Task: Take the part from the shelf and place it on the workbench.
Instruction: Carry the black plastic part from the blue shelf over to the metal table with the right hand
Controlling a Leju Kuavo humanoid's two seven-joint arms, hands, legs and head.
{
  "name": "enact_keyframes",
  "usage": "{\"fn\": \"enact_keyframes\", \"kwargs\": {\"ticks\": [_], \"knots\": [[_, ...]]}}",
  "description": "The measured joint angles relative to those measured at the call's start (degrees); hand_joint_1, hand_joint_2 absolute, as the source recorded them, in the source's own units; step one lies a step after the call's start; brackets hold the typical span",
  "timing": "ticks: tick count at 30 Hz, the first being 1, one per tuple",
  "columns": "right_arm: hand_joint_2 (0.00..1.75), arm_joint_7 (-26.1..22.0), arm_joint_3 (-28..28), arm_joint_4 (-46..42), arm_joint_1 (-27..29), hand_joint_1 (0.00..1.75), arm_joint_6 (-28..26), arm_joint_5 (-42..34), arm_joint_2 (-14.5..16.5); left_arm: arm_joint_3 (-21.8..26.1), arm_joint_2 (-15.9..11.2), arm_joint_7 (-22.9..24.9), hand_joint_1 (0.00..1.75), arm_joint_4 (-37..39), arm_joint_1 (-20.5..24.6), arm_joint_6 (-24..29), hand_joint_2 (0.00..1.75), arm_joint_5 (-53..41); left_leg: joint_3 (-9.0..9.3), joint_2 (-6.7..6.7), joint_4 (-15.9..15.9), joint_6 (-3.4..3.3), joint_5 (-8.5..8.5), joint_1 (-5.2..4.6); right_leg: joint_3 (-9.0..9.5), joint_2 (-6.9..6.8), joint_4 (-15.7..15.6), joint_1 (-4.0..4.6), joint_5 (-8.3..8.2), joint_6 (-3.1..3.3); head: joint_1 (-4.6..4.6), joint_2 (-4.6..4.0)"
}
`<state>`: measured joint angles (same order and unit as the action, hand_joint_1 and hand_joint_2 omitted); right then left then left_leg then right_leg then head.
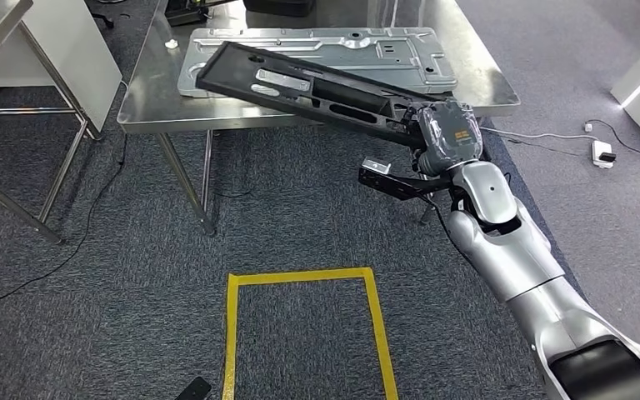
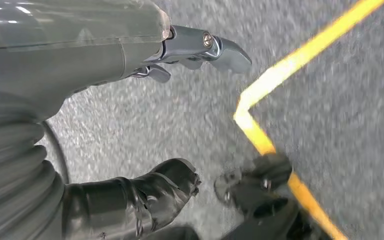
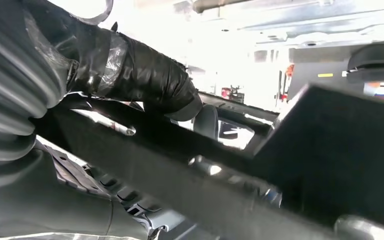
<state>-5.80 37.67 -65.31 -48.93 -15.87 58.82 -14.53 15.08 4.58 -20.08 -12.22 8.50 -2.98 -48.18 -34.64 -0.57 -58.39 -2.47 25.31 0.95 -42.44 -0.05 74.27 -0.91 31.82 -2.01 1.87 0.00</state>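
A long black panel part [image 1: 300, 83] is held tilted over the steel workbench [image 1: 150, 104], reaching from its right front corner toward the left. My right hand [image 1: 443, 133] grips the panel's near end, off the bench's front right edge. Up close the black panel [image 3: 330, 150] crosses the right wrist view, with my right hand's taped thumb [image 3: 150, 80] over its edge. A silver stamped metal plate [image 1: 400, 50] lies flat on the bench under the panel's far end. My left hand [image 2: 145, 130] hangs over the grey carpet, fingers apart, holding nothing.
A yellow tape rectangle [image 1: 300, 277] marks the carpet in front of the bench. A white power strip with cables [image 1: 602, 152] lies on the floor at right. A second metal table frame [image 1: 58, 167] stands at the left.
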Motion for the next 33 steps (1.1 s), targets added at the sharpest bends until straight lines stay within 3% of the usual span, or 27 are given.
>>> {"fn": "enact_keyframes", "kwargs": {"ticks": [3,5,9,11,13,14,15,17,19,20,24,26,28,29,30,31,33], "knots": [[1.75,-0.4,0.5,-2.2,0.0,1.75,0.6,-0.4,-0.6,0.0,0.1,0.0,0.0,0.0,0.0,0.0,1.75,0.0,0.1,-0.18,-0.4,0.4,0.48,-0.11,4.69,0.03,-11.0,0.16,-5.67,0.53,-0.01,0.0],[1.75,-0.7,1.1,-4.0,0.0,1.75,1.2,-0.9,-0.8,0.0,0.1,0.0,0.0,0.0,0.0,-0.1,1.75,0.0,-0.06,-0.21,-0.5,0.88,0.63,-0.29,6.44,0.11,-14.8,0.45,-6.58,0.89,0.01,0.0],[1.75,-1.6,2.9,-5.8,0.3,1.75,2.2,-1.3,-1.1,0.0,0.1,0.1,0.0,0.0,0.1,-0.3,1.75,0.0,-0.35,-0.08,-1.3,1.98,1.46,-0.34,6.92,0.06,-15.5,0.19,-6.63,2.01,0.03,0.0],[1.75,-2.5,3.9,-6.2,0.6,1.75,2.3,-1.8,-1.3,0.0,0.1,0.1,0.0,0.0,0.0,-0.4,1.75,0.0,-2.67,0.13,-6.5,2.49,4.35,-0.2,7.22,-0.11,-15.8,0.0,-6.71,2.66,0.03,0.0],[1.75,-3.3,5.1,-6.4,1.1,1.75,2.4,-2.3,-1.5,0.0,0.1,0.1,0.0,0.0,0.0,-0.6,1.75,0.0,-6.28,0.2,-13.9,2.82,7.32,-0.1,7.26,-0.13,-15.8,0.06,-6.65,2.9,0.03,0.0],[1.75,-3.5,5.7,-6.4,1.5,1.75,2.4,-2.5,-1.6,0.0,0.1,0.1,0.0,0.0,0.0,-0.6,1.75,0.0,-7.43,0.21,-16.0,2.88,7.59,-0.08,7.27,-0.12,-15.7,0.09,-6.6,2.93,0.03,0.0],[1.75,-3.7,6.2,-6.4,1.8,1.75,2.4,-2.7,-1.7,0.0,0.1,0.1,0.0,0.0,-0.1,-0.6,1.75,-0.1,-7.65,0.21,-16.0,2.87,6.81,-0.08,7.29,-0.11,-15.7,0.1,-6.55,2.92,0.03,0.0],[1.75,-4.5,7.1,-6.4,2.2,1.75,2.9,-3.0,-2.0,0.0,0.0,0.1,0.0,0.0,0.0,-0.6,1.75,-0.1,-5.08,0.23,-9.9,2.56,2.93,-0.08,7.37,-0.07,-15.5,0.1,-6.4,2.77,0.03,0.0],[1.75,-5.5,8.0,-6.4,2.3,1.75,3.9,-3.3,-2.2,0.0,0.0,0.1,0.0,0.0,0.1,-0.6,1.75,-0.3,-1.72,0.23,-2.9,2.1,0.34,-0.27,7.38,0.01,-15.4,0.3,-6.27,2.4,0.02,0.0],[1.75,-5.9,8.5,-6.3,2.3,1.75,4.2,-3.4,-2.2,0.0,0.0,0.1,0.0,0.0,0.2,-0.6,1.75,-0.4,-0.86,0.2,-1.0,1.9,-0.06,-0.4,7.36,0.03,-15.4,0.38,-6.26,2.14,0.01,0.0],[1.75,-6.1,9.7,-6.2,2.6,1.75,4.5,-3.4,-2.2,0.0,0.1,0.0,0.0,0.0,0.3,-0.6,1.75,-0.6,-0.47,0.17,0.1,0.84,-0.41,-0.34,7.11,0.05,-15.0,0.31,-5.79,0.95,0.0,0.0],[1.75,-6.2,10.0,-6.2,2.6,1.75,4.5,-3.4,-2.3,0.0,0.1,0.0,0.0,0.0,0.3,-0.6,1.75,-0.6,-0.23,0.22,0.6,0.12,-0.71,-0.1,5.13,0.07,-10.6,0.19,-3.07,0.61,-0.01,0.0],[1.75,-6.6,10.4,-6.0,2.7,1.75,4.7,-3.7,-2.3,0.0,0.1,0.0,0.0,0.0,0.4,-0.7,1.75,-0.7,-0.25,0.21,0.6,-0.19,-0.71,-0.2,1.6,0.08,-3.1,0.11,0.33,0.38,-0.01,0.0],[1.75,-6.9,10.7,-5.9,2.7,1.75,4.9,-3.9,-2.4,0.0,0.1,0.0,0.0,0.0,0.4,-0.7,1.75,-0.7,-0.27,0.19,0.5,-0.23,-0.68,-0.24,0.27,0.08,-0.4,0.07,1.06,0.27,-0.01,0.0],[1.75,-7.1,11.0,-5.7,2.8,1.75,5.1,-4.0,-2.4,0.0,0.1,0.0,0.0,0.0,0.4,-0.8,1.75,-0.8,-0.27,0.15,0.4,-0.23,-0.61,-0.26,-0.18,0.07,0.4,0.07,0.73,0.24,-0.01,0.0],[1.75,-7.3,11.2,-5.6,2.8,1.75,5.2,-4.1,-2.5,0.0,0.1,0.0,0.0,0.0,0.4,-0.8,1.75,-0.8,-0.27,0.11,0.3,-0.21,-0.52,-0.26,0.53,0.07,-1.2,0.07,-0.68,0.29,-0.02,0.0],[1.75,-7.5,11.4,-5.4,2.7,1.75,5.3,-4.1,-2.6,0.0,0.2,0.0,0.0,0.0,0.4,-0.9,1.75,-0.8,-0.27,0.0,-0.1,0.01,-0.25,-0.3,4.25,0.07,-8.8,0.14,-4.41,0.65,-0.01,0.0]]}}
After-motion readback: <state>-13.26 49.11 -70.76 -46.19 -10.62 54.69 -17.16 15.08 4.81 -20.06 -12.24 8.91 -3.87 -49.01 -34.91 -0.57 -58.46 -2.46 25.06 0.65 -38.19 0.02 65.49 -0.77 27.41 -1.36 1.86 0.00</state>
